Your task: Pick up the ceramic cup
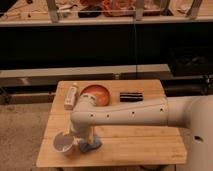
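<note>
The ceramic cup (63, 142) is small, white and round with a pale inside. It stands near the front left corner of the wooden table (140, 142). My gripper (78, 136) hangs down from the white arm (125, 114) and is open above the cup's back rim. A blue object (90, 145) lies just to the right of the gripper, partly hidden by it. The arm reaches in from the right across the middle of the table.
A wide orange bowl (96, 93) sits at the back of the table, partly behind the arm. A white oblong item (71, 96) lies to its left and a black object (131, 96) to its right. Dark shelving stands behind the table.
</note>
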`<state>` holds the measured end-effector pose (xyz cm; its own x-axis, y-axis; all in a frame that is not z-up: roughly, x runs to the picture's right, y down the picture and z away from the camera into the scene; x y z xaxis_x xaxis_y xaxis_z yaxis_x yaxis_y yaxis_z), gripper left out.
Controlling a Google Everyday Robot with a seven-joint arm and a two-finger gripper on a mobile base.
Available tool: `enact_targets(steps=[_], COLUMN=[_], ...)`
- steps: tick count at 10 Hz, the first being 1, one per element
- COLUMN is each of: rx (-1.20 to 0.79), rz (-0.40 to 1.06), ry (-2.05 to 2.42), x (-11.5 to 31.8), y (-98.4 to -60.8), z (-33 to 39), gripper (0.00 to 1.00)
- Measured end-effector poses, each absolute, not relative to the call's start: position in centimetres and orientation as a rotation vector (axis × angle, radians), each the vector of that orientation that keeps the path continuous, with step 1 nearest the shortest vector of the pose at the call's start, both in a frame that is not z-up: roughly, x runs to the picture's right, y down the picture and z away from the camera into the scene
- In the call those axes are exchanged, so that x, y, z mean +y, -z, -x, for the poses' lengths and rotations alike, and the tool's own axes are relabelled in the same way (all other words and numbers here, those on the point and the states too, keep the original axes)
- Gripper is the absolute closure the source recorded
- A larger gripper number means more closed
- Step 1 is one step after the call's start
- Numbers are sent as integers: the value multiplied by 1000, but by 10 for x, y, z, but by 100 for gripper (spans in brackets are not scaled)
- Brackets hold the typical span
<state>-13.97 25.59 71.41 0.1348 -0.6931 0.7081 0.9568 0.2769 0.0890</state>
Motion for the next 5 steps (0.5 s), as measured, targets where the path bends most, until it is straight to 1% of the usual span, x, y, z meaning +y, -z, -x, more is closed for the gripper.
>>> enact_targets(steps=[5], rx=[-749], rz=[453], ry=[1260], x=[262], y=[-723], z=[148], gripper=[20])
